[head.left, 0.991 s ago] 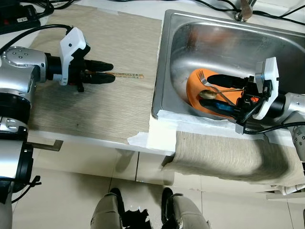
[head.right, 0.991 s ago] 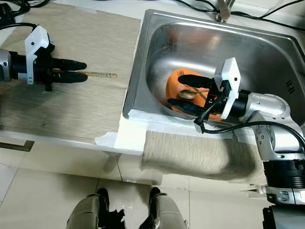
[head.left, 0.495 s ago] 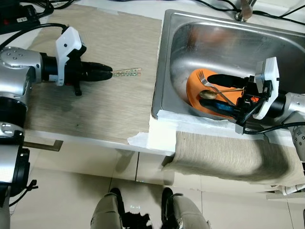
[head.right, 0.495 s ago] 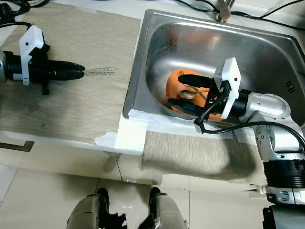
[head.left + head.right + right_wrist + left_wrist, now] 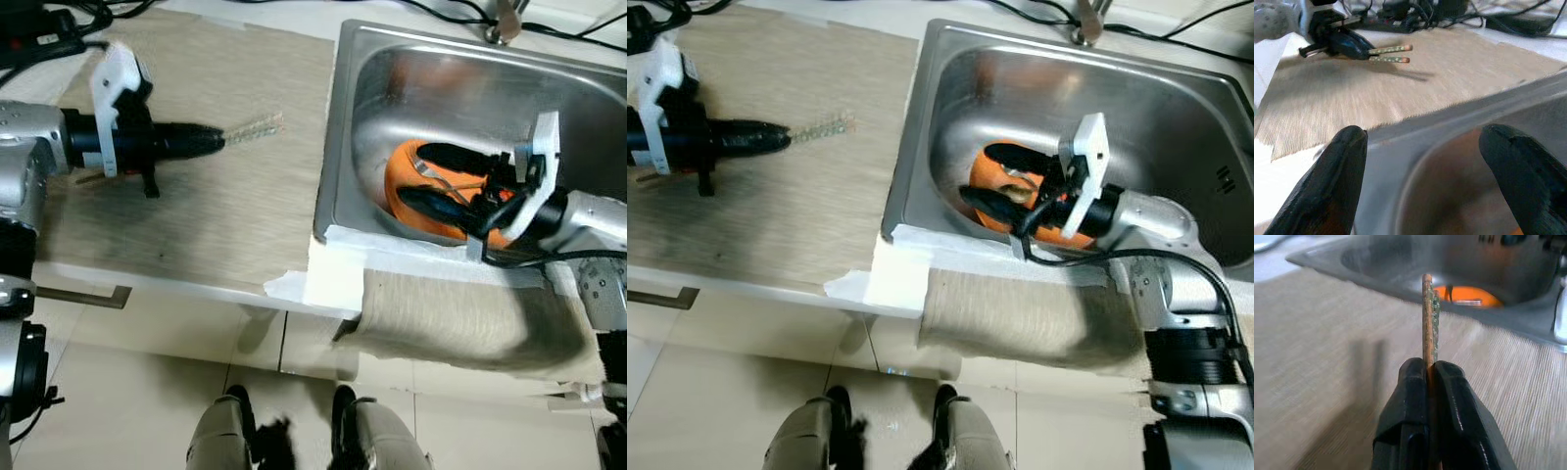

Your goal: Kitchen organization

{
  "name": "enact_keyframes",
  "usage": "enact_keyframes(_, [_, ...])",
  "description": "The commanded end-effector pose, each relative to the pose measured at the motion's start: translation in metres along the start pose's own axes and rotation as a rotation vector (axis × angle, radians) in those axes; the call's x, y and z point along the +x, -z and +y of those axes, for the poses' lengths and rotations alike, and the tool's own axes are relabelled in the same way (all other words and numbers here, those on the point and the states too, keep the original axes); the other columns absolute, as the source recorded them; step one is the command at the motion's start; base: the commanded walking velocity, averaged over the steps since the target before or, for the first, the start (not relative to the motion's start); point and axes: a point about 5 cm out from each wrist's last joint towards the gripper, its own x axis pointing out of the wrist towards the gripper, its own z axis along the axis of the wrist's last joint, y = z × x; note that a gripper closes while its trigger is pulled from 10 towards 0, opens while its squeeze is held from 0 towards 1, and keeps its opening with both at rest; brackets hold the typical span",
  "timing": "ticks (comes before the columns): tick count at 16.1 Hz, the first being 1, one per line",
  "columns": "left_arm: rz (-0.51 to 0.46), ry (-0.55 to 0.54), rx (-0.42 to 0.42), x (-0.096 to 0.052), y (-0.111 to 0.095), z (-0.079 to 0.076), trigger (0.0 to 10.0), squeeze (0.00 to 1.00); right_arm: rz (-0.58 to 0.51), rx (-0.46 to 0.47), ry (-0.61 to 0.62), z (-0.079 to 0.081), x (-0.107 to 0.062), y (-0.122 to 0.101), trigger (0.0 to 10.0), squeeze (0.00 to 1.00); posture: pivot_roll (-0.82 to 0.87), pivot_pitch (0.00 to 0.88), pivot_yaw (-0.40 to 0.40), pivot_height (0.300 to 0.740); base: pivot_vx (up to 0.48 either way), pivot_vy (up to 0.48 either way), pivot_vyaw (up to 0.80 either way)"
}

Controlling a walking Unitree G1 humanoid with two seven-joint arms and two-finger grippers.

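Observation:
My left gripper [image 5: 217,140] is shut on a pair of patterned chopsticks [image 5: 253,127], held a little above the beige mat [image 5: 216,215] on the counter. The sticks [image 5: 1428,318] point toward the steel sink [image 5: 333,127]; the right wrist view catches them [image 5: 1391,54] too. My right gripper [image 5: 427,178] stands open above the sink, its black fingers [image 5: 1344,176] either side of an orange plate [image 5: 397,181]. Cutlery on the plate is blurred and partly hidden behind the fingers.
A white paper sheet [image 5: 333,279] covers the sink's front corner. A beige cloth [image 5: 460,318] hangs over the counter front. The tap base [image 5: 505,24] and cables lie at the back, and a black power strip [image 5: 39,39] at far left. My feet stand on tiles below.
My left gripper has drawn back to the left and lifted the chopsticks off the mat, tips tilted upward. The right gripper has shifted left across the orange plate.

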Motion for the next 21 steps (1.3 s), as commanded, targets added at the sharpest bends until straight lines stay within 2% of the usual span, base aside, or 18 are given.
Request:
enact_keyframes(1, [-0.085, -0.018, 0.042, 0.001, -0.033, 0.001, 0.0, 0.0, -0.103, 0.048, 0.071, -0.007, 0.005, -0.013, 10.0, 1.0, -0.12, 0.206, -0.103, 0.74, 0.0, 0.0, 0.0])
enact_keyframes(3, [-0.175, -0.003, 0.006, 0.01, -0.054, -0.006, 0.0, 0.0, -0.28, 0.222, 0.042, -0.001, 0.025, -0.025, 10.0, 1.0, -0.12, 0.201, -0.1, 0.74, 0.0, 0.0, 0.0])
enact_keyframes(4, [-0.196, 0.016, -0.021, 0.015, -0.058, -0.01, 0.0, 0.0, -0.3, 0.258, 0.005, 0.005, 0.029, -0.025, 10.0, 1.0, -0.12, 0.202, -0.102, 0.74, 0.0, 0.0, 0.0])
enact_keyframes(6, [-0.233, 0.084, -0.015, 0.032, -0.063, -0.031, 0.0, 0.0, -0.338, 0.338, -0.077, 0.017, 0.037, -0.024, 10.0, 1.0, -0.12, 0.199, -0.101, 0.74, 0.0, 0.0, 0.0])
enact_keyframes(8, [-0.276, 0.103, -0.005, 0.04, -0.067, -0.043, 0.0, 0.0, -0.366, 0.374, -0.092, 0.022, 0.042, -0.025, 10.0, 1.0, -0.12, 0.198, -0.1, 0.74, 0.0, 0.0, 0.0])
enact_keyframes(10, [-0.298, 0.152, -0.034, 0.044, -0.07, -0.061, 0.0, 0.0, -0.409, 0.448, -0.147, 0.036, 0.047, -0.03, 10.0, 1.0, -0.12, 0.201, -0.1, 0.74, 0.0, 0.0, 0.0])
enact_keyframes(13, [-0.309, 0.216, -0.042, 0.045, -0.071, -0.074, 0.0, 0.0, -0.403, 0.48, -0.186, 0.046, 0.05, -0.031, 10.0, 1.0, -0.12, 0.201, -0.098, 0.74, 0.0, 0.0, 0.0])
enact_keyframes(15, [-0.337, 0.285, -0.067, 0.044, -0.074, -0.086, 0.0, 0.0, -0.394, 0.495, -0.151, 0.045, 0.054, -0.028, 10.0, 0.27, -0.12, 0.201, -0.096, 0.74, 0.0, 0.0, 0.0])
enact_keyframes(16, [-0.342, 0.34, -0.09, 0.046, -0.073, -0.098, 0.0, 0.0, -0.403, 0.522, -0.141, 0.047, 0.057, -0.028, 10.0, 0.0, -0.12, 0.202, -0.097, 0.74, 0.0, 0.0, 0.0])
enact_keyframes(17, [-0.339, 0.349, -0.094, 0.047, -0.072, -0.101, 0.0, 0.0, -0.406, 0.526, -0.141, 0.048, 0.058, -0.028, 10.0, 0.0, -0.11, 0.2, -0.096, 0.74, 0.0, 0.0, 0.0])
enact_keyframes(19, [-0.337, 0.353, -0.106, 0.048, -0.07, -0.105, 0.0, 0.0, -0.429, 0.55, -0.127, 0.05, 0.058, -0.029, 1.1, 0.0, -0.12, 0.205, -0.094, 0.74, 0.0, 0.0, 0.0])
enact_keyframes(20, [-0.34, 0.352, -0.108, 0.048, -0.071, -0.106, 0.0, 0.0, -0.433, 0.553, -0.121, 0.049, 0.058, -0.029, 0.0, 0.0, -0.12, 0.206, -0.095, 0.74, 0.0, 0.0, 0.0])
enact_keyframes(21, [-0.343, 0.349, -0.111, 0.048, -0.072, -0.105, 0.0, 0.0, -0.434, 0.552, -0.12, 0.049, 0.058, -0.03, 0.0, 0.0, -0.12, 0.204, -0.095, 0.74, 0.0, 0.0, 0.0])
